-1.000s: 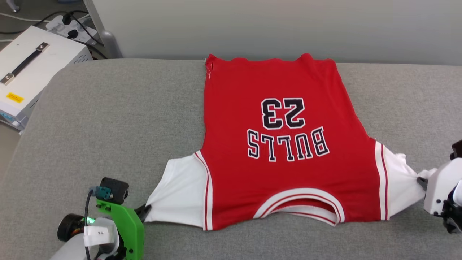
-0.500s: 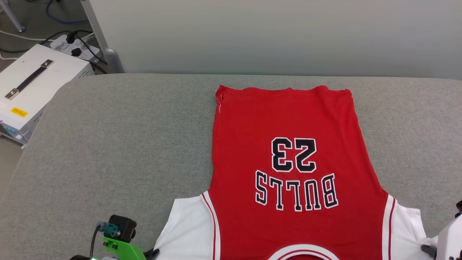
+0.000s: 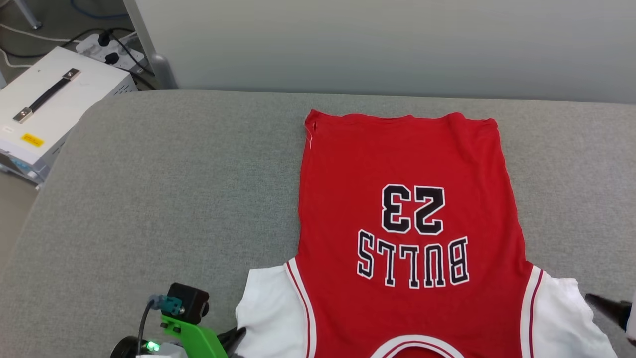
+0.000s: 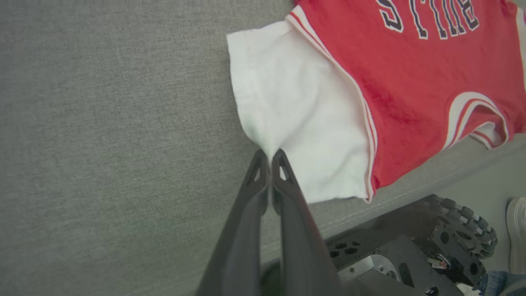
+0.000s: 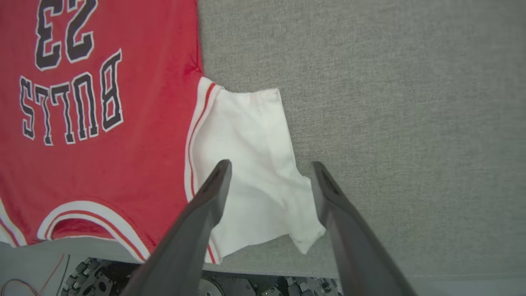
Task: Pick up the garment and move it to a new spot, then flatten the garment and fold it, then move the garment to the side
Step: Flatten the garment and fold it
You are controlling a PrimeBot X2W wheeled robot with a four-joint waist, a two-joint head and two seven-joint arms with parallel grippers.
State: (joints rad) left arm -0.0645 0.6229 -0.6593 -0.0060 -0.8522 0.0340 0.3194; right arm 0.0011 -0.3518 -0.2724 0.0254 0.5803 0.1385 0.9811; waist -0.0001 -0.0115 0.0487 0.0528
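The garment (image 3: 407,209) is lying flat on the surface (image 3: 174,189); I'm judging it light and limp, best held by the sleeve hems. My left fingers (image 4: 283,181) are clamping the left sleeve (image 4: 296,115); my right fingers (image 5: 213,185) are hanging apart over the right sleeve (image 5: 254,135).

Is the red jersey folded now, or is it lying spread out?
Spread out: the garment lies flat, lettering fully visible, both white sleeves extended sideways.

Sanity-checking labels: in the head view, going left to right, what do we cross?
white box with handle → left gripper → garment → right gripper
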